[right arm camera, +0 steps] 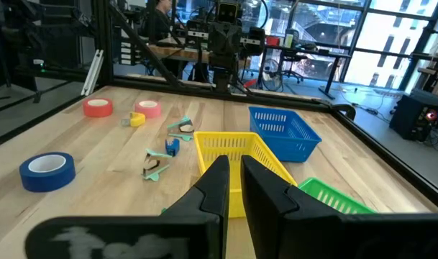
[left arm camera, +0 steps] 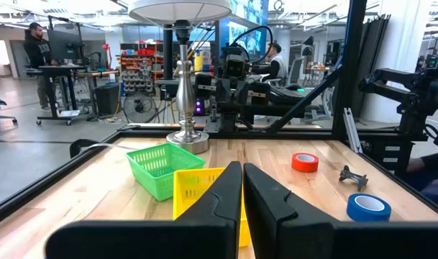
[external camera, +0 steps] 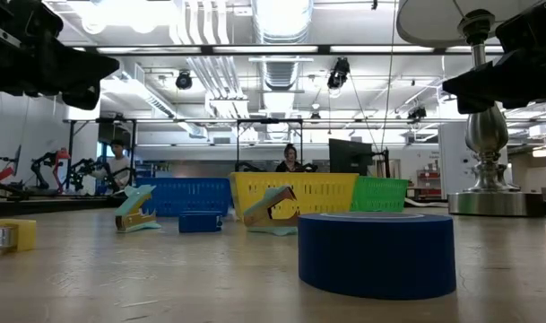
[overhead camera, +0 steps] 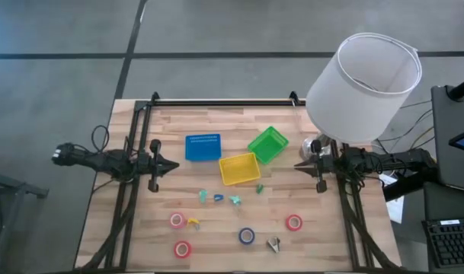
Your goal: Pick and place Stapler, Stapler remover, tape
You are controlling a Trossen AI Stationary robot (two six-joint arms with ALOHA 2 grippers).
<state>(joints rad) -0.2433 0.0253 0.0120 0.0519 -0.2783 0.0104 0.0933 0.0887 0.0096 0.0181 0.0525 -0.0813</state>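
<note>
Both grippers hover shut above the table and hold nothing: the left gripper at the table's left side, the right gripper at its right, each pointing inward. Three pink-red tape rolls and one blue tape roll lie flat near the near edge. Teal staple removers, a small blue stapler and a small yellow stapler lie mid-table. A grey metal staple remover lies near the blue roll. The blue tape roll fills the front of the low view.
A blue bin, a yellow bin and a green bin stand between the grippers toward the far side. A lamp with a white shade stands at the far right corner. People stand in the room beyond the table.
</note>
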